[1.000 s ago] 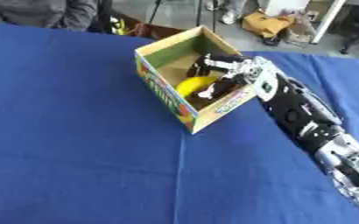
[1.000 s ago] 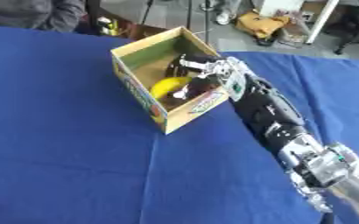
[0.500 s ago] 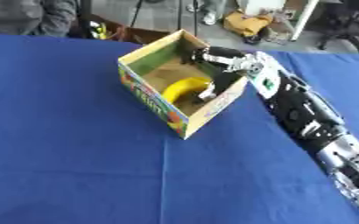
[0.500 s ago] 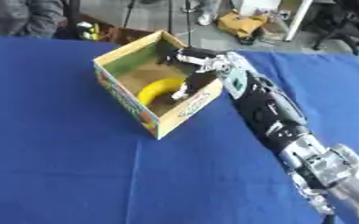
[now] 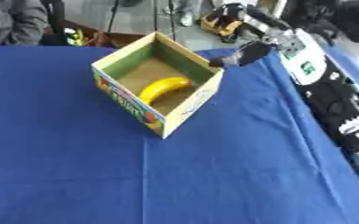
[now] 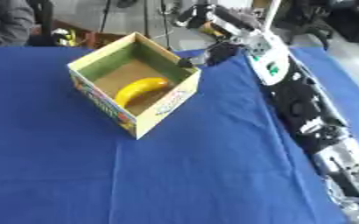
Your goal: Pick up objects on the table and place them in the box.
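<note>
My right hand [image 5: 248,51] sits just past the far right corner of the box [image 5: 184,104], fingers loosely curled and holding nothing; the banana [image 5: 163,88] lies flat on the box floor. Main risk as I see it: my thumb is right beside the cardboard rim, so a low or inward sweep of my arm could clip the wall and skew or tip the box. The box stands on a blue tablecloth [image 5: 75,170] with nothing else I can make out left to pick; beyond the far edge there's grey floor, stands and clutter.
</note>
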